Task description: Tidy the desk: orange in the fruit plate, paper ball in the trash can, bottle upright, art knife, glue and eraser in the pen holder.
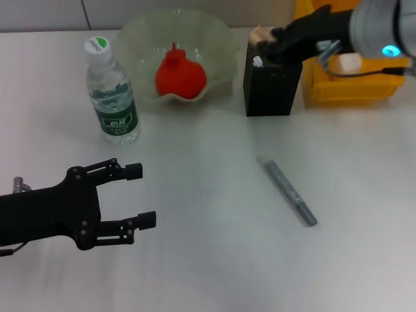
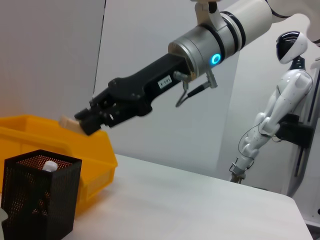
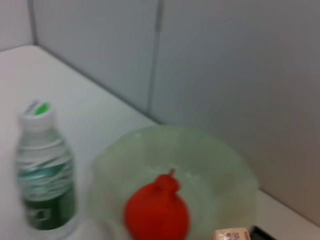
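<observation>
With the orange [image 1: 180, 76] in the fruit plate [image 1: 140, 36] and the bottle [image 1: 112, 91] upright, the right claw [image 1: 265, 44] grips the eraser [image 1: 260, 34] over the pen holder [image 1: 271, 84] just below it, the art knife [image 1: 288, 191] waits on the counter [image 1: 208, 260] nearer the robot, and the left claw [image 1: 140, 196] hangs open, empty.

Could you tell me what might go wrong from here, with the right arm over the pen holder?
1. The right pincer holds the eraser near the pen holder's back rim, beside the yellow bin; released off-centre, it could land in the bin.
2. The pincer sits close above the light mesh holder, so a bump could tip it.
3. The knife lies flat on the table, which may make it hard to grip.
</observation>
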Controlling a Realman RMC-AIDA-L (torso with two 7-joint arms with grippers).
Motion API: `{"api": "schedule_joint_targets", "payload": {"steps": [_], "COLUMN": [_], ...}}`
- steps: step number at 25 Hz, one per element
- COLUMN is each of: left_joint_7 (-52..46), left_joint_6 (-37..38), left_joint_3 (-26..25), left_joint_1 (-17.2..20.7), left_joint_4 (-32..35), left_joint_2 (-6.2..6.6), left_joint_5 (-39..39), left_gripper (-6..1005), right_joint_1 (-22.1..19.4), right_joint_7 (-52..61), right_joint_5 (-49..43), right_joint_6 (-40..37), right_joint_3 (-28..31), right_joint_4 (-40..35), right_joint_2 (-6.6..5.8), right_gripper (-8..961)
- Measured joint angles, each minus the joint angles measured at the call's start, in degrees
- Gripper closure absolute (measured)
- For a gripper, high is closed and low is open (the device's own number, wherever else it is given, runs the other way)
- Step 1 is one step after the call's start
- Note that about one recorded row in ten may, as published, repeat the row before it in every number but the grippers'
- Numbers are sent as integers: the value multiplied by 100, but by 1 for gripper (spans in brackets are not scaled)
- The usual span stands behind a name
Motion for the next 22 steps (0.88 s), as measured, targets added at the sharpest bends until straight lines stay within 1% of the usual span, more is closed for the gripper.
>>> {"api": "schedule_joint_targets", "payload": {"steps": [4, 13, 22], "left_joint_7": [-1, -28, -41], "left_joint_6": [-4, 26, 34], "left_joint_3": [-6, -35, -18], "left_joint_1": [1, -21, 2], "left_joint_4": [0, 0, 0], "left_joint_2": [1, -2, -8], "left_joint_5": [0, 0, 0], "left_gripper": [151, 151, 151], "right_joint_1": [6, 238, 201], "right_joint_7": [-70, -268, -261], "right_joint_5": [-8, -15, 13], "right_joint_6": [240, 519, 851], "right_joint_3": [289, 352, 457], "right_joint_4": [286, 1062, 1244], "right_joint_2": [-7, -8, -3], "right_gripper": [689, 684, 680]}}
